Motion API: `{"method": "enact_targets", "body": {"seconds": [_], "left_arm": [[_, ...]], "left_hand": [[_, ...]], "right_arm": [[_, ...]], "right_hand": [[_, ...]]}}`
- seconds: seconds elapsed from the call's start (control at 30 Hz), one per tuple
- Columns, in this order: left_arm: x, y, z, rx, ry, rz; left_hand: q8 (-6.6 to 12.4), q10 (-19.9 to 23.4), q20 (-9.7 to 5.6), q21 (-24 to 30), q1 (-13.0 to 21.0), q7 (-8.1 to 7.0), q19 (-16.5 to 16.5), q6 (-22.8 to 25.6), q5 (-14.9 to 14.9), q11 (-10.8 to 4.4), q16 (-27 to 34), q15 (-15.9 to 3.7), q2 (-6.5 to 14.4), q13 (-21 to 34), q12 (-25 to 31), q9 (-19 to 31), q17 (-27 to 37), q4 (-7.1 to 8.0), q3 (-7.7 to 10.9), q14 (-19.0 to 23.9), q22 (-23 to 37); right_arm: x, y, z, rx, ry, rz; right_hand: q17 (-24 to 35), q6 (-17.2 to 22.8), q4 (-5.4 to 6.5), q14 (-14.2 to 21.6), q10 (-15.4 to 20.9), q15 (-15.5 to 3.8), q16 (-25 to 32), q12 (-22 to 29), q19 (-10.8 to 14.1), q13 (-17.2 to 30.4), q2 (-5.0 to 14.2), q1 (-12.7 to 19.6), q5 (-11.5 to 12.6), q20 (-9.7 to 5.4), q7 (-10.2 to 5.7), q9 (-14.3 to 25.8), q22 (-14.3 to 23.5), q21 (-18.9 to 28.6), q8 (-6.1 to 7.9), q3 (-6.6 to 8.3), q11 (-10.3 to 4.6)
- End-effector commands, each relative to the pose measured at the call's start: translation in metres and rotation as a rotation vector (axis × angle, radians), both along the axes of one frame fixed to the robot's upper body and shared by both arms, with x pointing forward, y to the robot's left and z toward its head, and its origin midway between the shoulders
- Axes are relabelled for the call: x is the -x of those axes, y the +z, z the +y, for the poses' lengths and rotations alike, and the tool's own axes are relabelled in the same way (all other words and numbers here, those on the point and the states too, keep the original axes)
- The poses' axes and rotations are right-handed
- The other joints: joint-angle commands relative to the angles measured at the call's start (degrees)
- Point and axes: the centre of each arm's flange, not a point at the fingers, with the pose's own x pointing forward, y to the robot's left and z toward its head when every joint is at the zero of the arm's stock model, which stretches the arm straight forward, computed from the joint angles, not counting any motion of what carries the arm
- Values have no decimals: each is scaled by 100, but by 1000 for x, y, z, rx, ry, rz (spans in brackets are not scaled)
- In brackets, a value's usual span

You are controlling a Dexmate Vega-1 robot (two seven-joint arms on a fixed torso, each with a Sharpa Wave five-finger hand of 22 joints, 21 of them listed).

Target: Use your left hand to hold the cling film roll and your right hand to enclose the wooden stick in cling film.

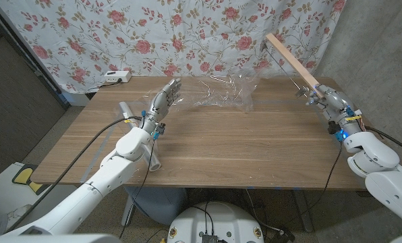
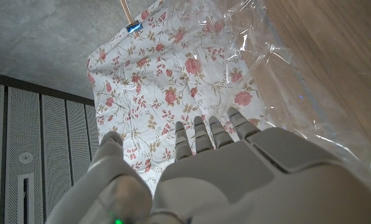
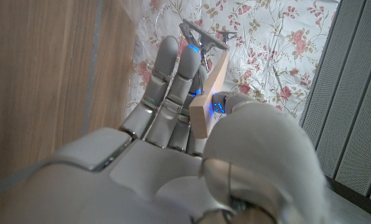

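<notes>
Film [image 1: 222,93] lies crumpled and loose on the far part of the worktop [image 1: 255,148], well apart from the wooden stick [image 1: 292,61], and to my eye that is the trouble: a slack sheet like this may cling to itself before it ever goes round the wood. The right hand [image 1: 320,98] grips the stick at its low end, so the long piece slants up toward the flowered cloth [image 1: 120,34]; held so far down, it could twist or slip in the hold. The left hand [image 1: 162,101] reaches toward the film with fingers apart, and it holds nothing; the roll itself I cannot pick out. The right wrist view shows the stick's cut end pinned between thumb and fingers [image 3: 173,74], which the head view leaves too small to read. The left wrist view shows the film [image 2: 310,106] spreading just past the fingertips [image 2: 201,127].
</notes>
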Motion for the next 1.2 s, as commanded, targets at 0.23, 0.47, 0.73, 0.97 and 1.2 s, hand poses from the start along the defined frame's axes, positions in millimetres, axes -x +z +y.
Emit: {"method": "enact_targets", "body": {"seconds": [0.23,0.47,0.73,0.97,1.2], "left_arm": [[19,15,-9,-49,-49,-49],[23,14,-11,-54,-58,-60],[30,19,-11,4,-112,-88],[31,20,-14,-4,-139,-79],[36,25,-19,-21,-146,-98]], "left_hand": [[-3,59,7,-5,-29,31,29,32,5,16,26,27,-2,14,24,27,21,-5,30,4,21],[-5,69,13,-7,-33,32,22,26,4,9,25,32,-6,14,27,27,21,-6,28,4,21],[-4,106,21,-7,-38,47,23,26,4,14,26,34,-11,14,40,27,21,-7,26,10,21],[-5,127,9,-4,-44,45,30,24,3,16,26,41,-14,14,47,27,22,-7,24,11,20],[-6,121,11,-5,-49,56,29,18,3,27,25,53,-17,14,42,27,22,-8,22,10,20]], "right_arm": [[-13,-2,7,42,50,50],[-19,-1,10,53,53,60],[-21,-1,7,44,38,63],[-26,-3,6,37,37,66],[-28,-6,5,30,37,69]], "right_hand": [[-26,754,-845,59,548,-182,-60,-17,-100,591,179,-185,43,-204,-713,-7,-206,245,-35,1147,-501],[-25,744,-856,73,562,-177,-80,-83,-170,533,186,-226,32,-212,-710,-41,-382,412,-66,1171,-488],[-28,742,-864,91,541,-179,-92,-70,-215,601,187,-248,19,-215,-709,-50,-497,524,-74,1185,-475],[-30,726,-870,77,567,-179,-114,-91,-254,584,187,-270,12,-222,-719,-41,-596,631,-77,1205,-488],[-36,723,-875,73,561,-177,-129,-96,-279,596,189,-284,10,-223,-715,-44,-665,705,-82,1227,-471]]}}
